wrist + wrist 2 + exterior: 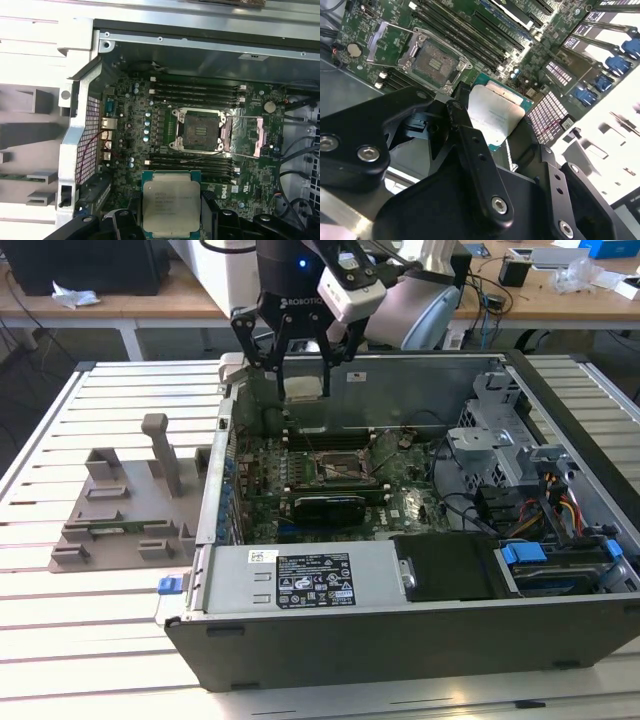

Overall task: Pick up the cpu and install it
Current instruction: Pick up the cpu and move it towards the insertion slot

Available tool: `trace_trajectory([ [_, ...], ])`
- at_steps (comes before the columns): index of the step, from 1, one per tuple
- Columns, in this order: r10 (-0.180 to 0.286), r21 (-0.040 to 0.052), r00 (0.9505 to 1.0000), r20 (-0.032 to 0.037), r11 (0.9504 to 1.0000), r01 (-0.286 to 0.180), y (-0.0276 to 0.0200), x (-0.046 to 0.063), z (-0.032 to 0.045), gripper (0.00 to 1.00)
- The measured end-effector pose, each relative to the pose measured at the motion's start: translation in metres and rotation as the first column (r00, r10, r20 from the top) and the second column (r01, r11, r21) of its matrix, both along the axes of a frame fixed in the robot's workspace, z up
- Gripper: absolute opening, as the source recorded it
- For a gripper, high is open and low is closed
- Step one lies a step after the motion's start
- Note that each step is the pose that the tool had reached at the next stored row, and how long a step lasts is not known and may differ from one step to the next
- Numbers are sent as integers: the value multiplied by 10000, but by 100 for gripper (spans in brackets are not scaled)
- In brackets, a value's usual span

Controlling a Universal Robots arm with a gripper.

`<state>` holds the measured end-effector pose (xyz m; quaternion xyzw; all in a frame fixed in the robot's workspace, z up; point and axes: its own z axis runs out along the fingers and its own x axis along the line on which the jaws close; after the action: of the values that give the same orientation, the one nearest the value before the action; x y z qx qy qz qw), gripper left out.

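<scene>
Pincer (303,368) clamps cpu (171,207) by its edges — held above mobo (260,170), near socket (197,130).

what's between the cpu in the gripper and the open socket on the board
Nothing visible stands in the way. The gripper holds the cpu up in the air, and in the first wrist view the socket lies bare, with its cover plate swung aside. Only low memory slots lie between them.
</scene>
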<state>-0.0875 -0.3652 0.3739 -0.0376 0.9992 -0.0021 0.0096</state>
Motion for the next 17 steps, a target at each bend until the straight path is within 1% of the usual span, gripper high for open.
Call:
trace_trajectory([
  [17,0,-2,10000,0,10000,0,0,104,-84,55],
])
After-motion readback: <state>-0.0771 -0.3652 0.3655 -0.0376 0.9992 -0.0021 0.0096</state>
